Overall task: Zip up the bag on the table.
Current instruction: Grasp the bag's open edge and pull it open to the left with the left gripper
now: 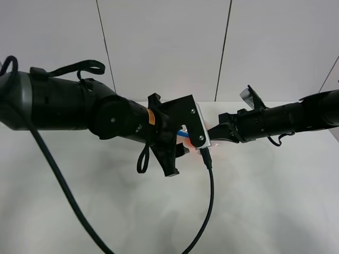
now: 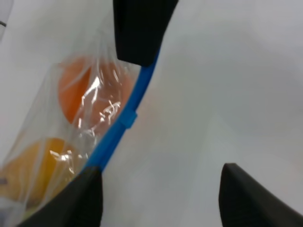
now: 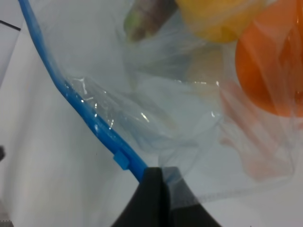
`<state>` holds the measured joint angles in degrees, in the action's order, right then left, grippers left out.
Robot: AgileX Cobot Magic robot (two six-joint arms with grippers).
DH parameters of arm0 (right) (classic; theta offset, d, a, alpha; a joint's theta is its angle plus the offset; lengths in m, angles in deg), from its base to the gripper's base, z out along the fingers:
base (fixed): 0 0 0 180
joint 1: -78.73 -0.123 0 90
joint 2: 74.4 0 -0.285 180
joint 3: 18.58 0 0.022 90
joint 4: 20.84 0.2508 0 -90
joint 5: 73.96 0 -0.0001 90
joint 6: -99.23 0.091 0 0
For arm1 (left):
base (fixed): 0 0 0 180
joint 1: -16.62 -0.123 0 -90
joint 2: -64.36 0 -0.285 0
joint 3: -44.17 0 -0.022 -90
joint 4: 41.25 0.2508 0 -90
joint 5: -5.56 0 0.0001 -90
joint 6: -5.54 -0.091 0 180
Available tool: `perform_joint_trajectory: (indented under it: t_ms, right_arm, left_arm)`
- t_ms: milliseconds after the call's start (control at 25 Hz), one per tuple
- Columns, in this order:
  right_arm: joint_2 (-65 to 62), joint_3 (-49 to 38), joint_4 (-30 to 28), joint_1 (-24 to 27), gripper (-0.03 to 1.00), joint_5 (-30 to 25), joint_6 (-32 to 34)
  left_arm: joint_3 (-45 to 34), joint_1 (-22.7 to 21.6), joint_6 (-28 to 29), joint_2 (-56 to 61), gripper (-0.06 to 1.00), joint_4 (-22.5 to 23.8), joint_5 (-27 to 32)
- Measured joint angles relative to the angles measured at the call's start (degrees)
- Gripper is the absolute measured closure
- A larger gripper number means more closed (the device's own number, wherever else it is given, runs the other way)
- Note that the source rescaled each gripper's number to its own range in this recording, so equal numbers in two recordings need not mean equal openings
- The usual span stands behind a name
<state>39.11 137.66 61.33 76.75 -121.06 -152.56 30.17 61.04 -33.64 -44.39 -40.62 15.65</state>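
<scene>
- Overhead view: L arm (image 1: pixel 79 106) w/ its wrist-camera mount covers most of the bag (image 1: pixel 183 134). Only a sliver of blue and an orange glow show betw. the two arms, around mid-table.
- Thin cable (image 1: pixel 212 185) hangs from the mount and trails toward the near edge of the table (image 1: pixel 265 201). A thick cable (image 1: pixel 53 168) drops from the L arm at the left.
- Panelled wall (image 1: pixel 159 42) stands behind the far edge.
- R gripper (image 3: pixel 158 179): fingers together, clamped on the bag at one end of its zipper strip (image 3: pixel 75 101) (clear film is pinched in too).
- Small blue tab (image 3: pixel 121 161) sits on the strip, just beside the R fingers.
- L gripper (image 2: pixel 160 179): fingers apart, only white table betw. them. One finger (image 2: pixel 85 198) is at the strip; touching or just off it, cannot tell.
- Thru the film: orange (image 2: pixel 90 94), yellow pear (image 2: pixel 38 170), eggplant stem (image 3: pixel 147 16).
- Room: wide white tabletop lies near of the arms, crossed only by the two cables. The far edge runs close behind the R arm (image 1: pixel 286 119).
</scene>
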Motion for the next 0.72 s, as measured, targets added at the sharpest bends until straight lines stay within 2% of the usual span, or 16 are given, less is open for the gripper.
perform_joint_trajectory:
  t_ms: [400,720]
  right_arm:
    - [0.00,0.00,-0.24,0.00,0.97,-1.07,0.24]
    - [0.00,0.00,1.42,0.00,0.97,-2.94,1.06]
  left_arm:
    - [8.00,0.00,-0.18,-6.86,0.19,1.55,-0.20]
    - [8.49,0.00,-0.57,-9.03,0.19,4.12,-1.00]
